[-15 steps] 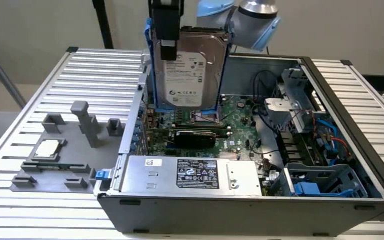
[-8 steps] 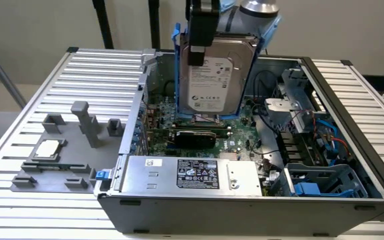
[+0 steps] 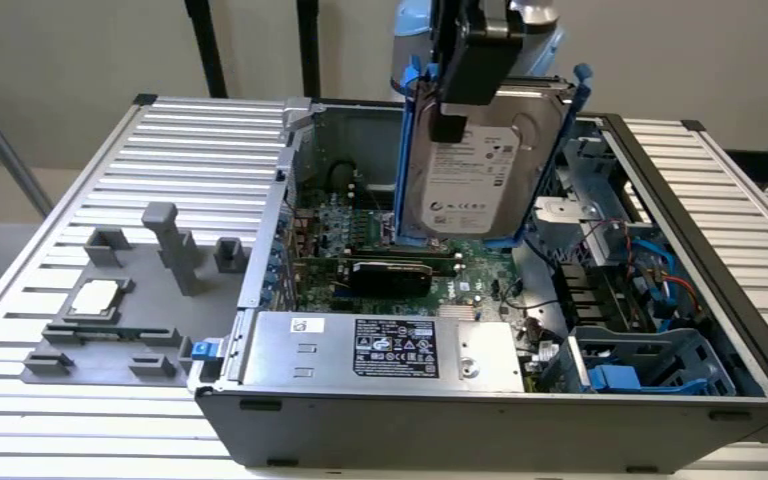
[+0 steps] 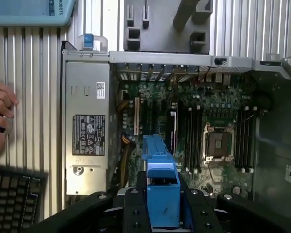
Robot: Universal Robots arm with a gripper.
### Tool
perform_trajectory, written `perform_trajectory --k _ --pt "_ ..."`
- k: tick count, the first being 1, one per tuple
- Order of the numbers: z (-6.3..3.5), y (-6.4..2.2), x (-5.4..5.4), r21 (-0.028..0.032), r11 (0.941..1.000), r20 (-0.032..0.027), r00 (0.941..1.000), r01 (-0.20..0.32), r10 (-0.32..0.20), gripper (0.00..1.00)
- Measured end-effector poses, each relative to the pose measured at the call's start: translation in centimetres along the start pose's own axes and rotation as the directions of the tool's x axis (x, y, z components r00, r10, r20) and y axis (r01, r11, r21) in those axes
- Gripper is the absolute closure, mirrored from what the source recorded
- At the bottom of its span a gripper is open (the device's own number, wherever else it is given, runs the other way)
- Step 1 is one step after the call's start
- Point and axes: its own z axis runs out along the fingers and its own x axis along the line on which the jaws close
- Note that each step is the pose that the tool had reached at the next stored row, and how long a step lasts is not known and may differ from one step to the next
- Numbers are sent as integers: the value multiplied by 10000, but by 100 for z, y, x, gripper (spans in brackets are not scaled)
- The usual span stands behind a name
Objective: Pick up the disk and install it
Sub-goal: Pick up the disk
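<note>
Blue-framed disk point(image 3: 524, 125) in tool point(image 3: 468, 90) | over case point(image 3: 491, 425) | label point(image 3: 471, 180) possibly barcoded

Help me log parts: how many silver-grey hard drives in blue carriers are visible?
1. The silver-grey hard drive, clipped in a blue carrier, hangs in the black gripper over the open computer case; its blue drive cage could hide others.

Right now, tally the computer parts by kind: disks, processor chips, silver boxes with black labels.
Disk, held in the gripper: 1
Processor chip: 1
Silver box with black label: 1
Total: 3
</note>
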Motion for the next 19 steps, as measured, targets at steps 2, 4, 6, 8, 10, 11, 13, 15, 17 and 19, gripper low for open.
perform_trajectory --k 2,4,6,8,10,11,13,15,17,19 --pt "-3 -92 27 1 10000 1 10000 2 -2 100" --pt "-5 -182 54 1 10000 2 10000 1 -1 100" --pt "-9 -274 88 0 10000 1 10000 1 -1 100" --pt "-12 -360 127 0 10000 1 10000 1 -1 100" --pt "-16 -432 175 0 10000 1 10000 1 -1 100" --pt "-17 -467 200 0 10000 1 10000 2 -2 100" --pt "-20 -529 251 0 10000 2 10000 2 -2 100" --pt "-23 -583 311 -1 10000 2 10000 1 -1 100" --pt "-26 -634 375 -3 10000 2 10000 1 -1 100" --pt "-29 -683 442 -6 10000 1 10000 1 -1 100"
